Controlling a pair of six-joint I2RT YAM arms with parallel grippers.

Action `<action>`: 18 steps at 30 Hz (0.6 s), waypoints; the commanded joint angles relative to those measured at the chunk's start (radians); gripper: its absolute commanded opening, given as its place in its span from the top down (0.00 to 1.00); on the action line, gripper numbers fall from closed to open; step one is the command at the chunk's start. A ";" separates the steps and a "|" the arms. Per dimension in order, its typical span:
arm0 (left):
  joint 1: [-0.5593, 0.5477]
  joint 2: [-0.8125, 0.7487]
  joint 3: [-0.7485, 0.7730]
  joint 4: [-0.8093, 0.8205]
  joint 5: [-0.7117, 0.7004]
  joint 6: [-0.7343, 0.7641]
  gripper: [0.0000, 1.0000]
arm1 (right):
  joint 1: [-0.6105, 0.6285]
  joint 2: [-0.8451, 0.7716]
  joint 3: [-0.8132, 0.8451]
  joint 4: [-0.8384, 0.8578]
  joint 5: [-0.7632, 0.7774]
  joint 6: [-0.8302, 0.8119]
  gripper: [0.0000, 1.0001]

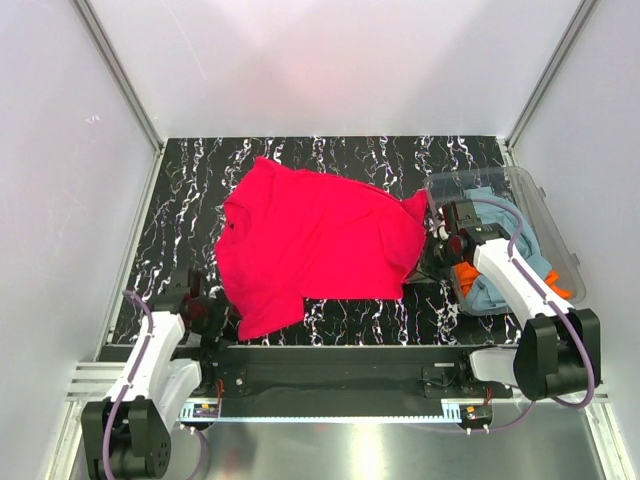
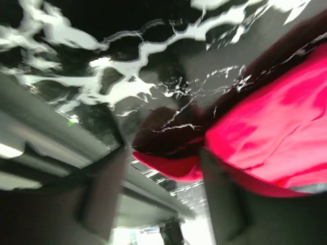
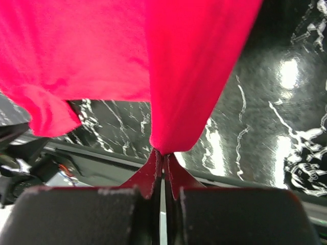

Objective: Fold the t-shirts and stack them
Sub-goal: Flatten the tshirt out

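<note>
left wrist view blurred, grey-blue shirt (image 1: 497, 296) and orange shirt (image 1: 470, 276) mostly hidden by right arm (image 1: 510, 275)

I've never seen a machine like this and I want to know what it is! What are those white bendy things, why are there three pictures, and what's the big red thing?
The white bendy things are two robot arms bolted to a table, each ending in a two-finger pincher. One picture looks down from above; the other two come from little cameras on each arm's wrist. The big red thing is a red t-shirt spread on the black marbled table. The right gripper is pinching a bit of the shirt tightly between its fingers. The left gripper has its fingers apart, with the shirt's near corner between them, gripping nothing. On the right, a clear tub holds more shirts, grey-blue and orange.
</note>
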 commanded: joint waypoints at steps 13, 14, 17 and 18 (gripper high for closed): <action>-0.123 0.203 0.354 0.261 -0.110 0.488 0.48 | 0.008 -0.043 0.009 -0.042 0.004 -0.106 1.00; -0.138 0.245 0.360 0.293 -0.081 0.500 0.48 | 0.006 -0.041 0.022 -0.042 0.007 -0.106 1.00; -0.198 0.424 0.414 0.338 -0.097 0.552 0.44 | 0.008 -0.035 0.043 -0.041 0.022 -0.107 1.00; -0.206 0.464 0.431 0.350 -0.107 0.571 0.43 | 0.008 -0.031 0.048 -0.042 0.027 -0.106 1.00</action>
